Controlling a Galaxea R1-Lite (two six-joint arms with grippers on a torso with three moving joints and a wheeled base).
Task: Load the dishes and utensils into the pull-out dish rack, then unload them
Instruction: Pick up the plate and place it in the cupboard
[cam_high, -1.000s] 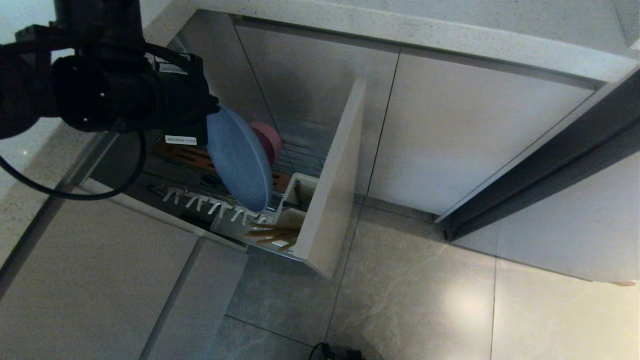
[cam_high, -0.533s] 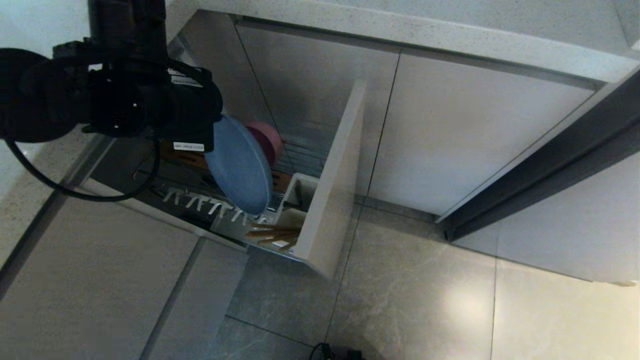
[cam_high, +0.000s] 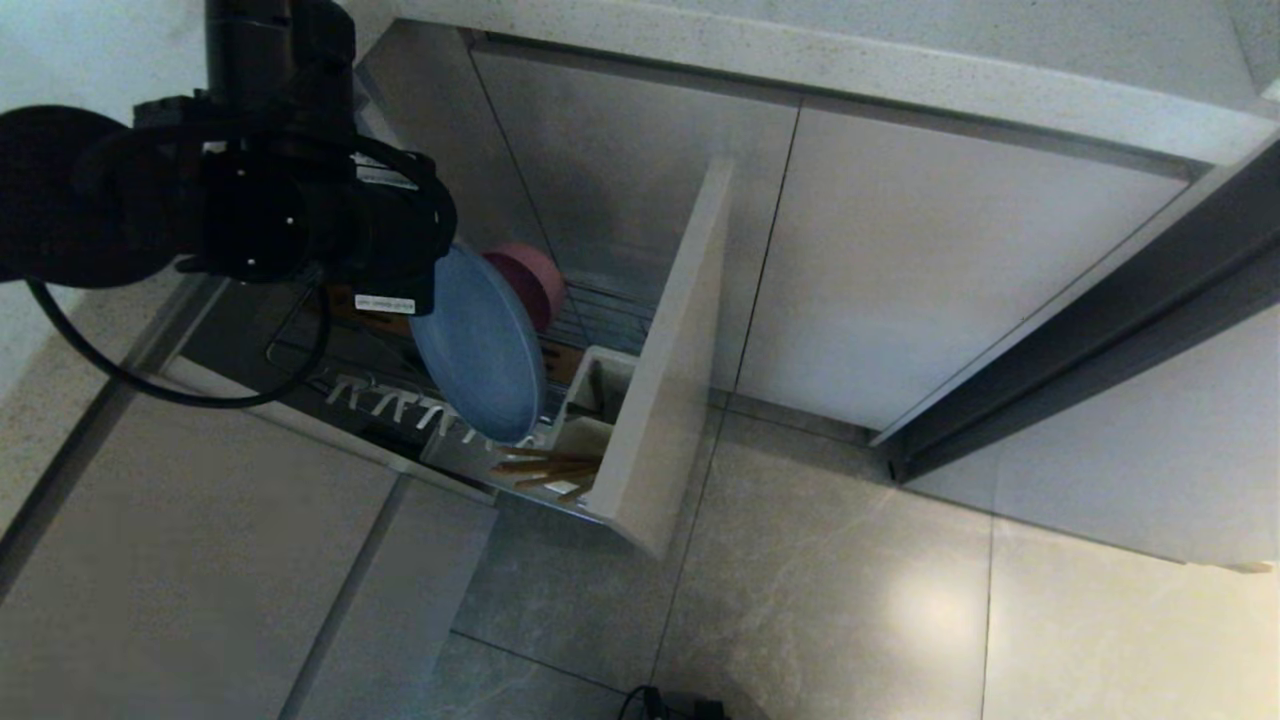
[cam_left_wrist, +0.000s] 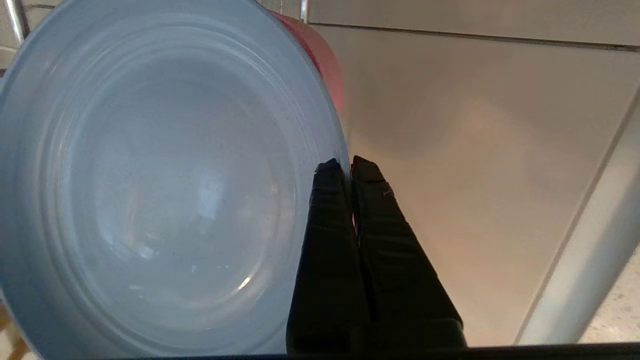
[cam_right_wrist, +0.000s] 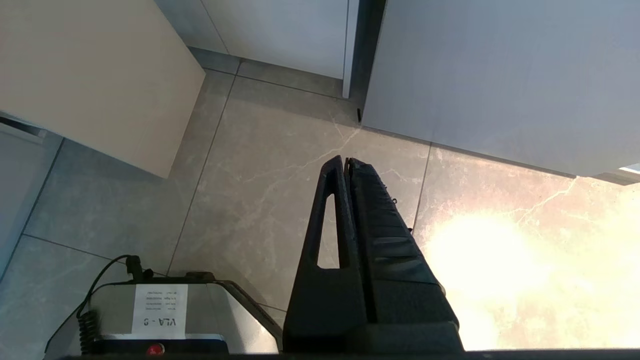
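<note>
blue plate (cam_left_wrist: 150, 190) | smooth, round (ridged rings) | left fingers (cam_left_wrist: 330, 210) pinch rim

Left arm working, right arm parked.

My left arm comes in from the upper left of the head view, its black wrist bulking large on the near left side, and my left claw (cam_left_wrist: 347, 167) has both fingers (cam_left_wrist: 327, 240) pressed together, pinching the rim of the blue plate (cam_high: 480, 345). My right claw (cam_right_wrist: 346, 165) hangs low on the right, pointing down at the floor, its two fingers pressed flat against each other with nothing between them.
</note>
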